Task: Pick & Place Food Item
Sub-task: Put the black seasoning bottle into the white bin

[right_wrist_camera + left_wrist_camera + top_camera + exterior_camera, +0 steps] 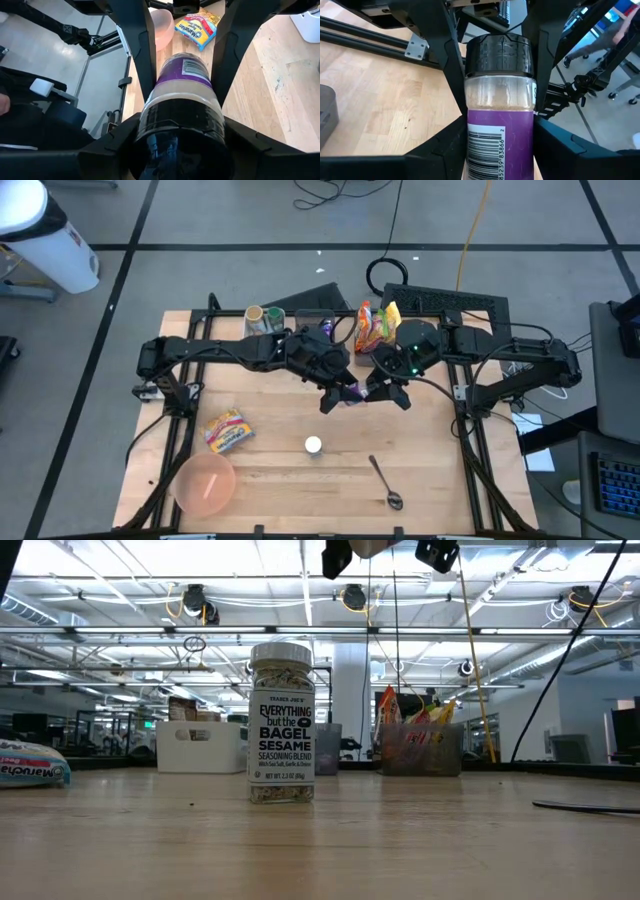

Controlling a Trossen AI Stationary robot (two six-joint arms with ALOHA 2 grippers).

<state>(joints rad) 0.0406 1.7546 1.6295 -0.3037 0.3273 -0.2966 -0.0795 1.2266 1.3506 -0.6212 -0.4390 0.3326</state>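
High view shows you both pincers pinching one purple-labelled spice jar (pixel 351 391) above the desk (pixel 280 470), left pincer (pixel 337 393) at its 9 o'clock, right pincer (pixel 385 390) at 3.

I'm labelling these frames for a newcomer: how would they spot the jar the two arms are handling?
Look above the middle of the wooden table, where the left gripper and right gripper meet. Between them is the purple-labelled jar, held off the table. Unlike the white-capped bagel seasoning jar standing alone, it has a black cap.

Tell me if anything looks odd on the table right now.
Yes: a purple-labelled jar hangs above the table, sideways, between the left end effector and right end effector, both gripping it at once.
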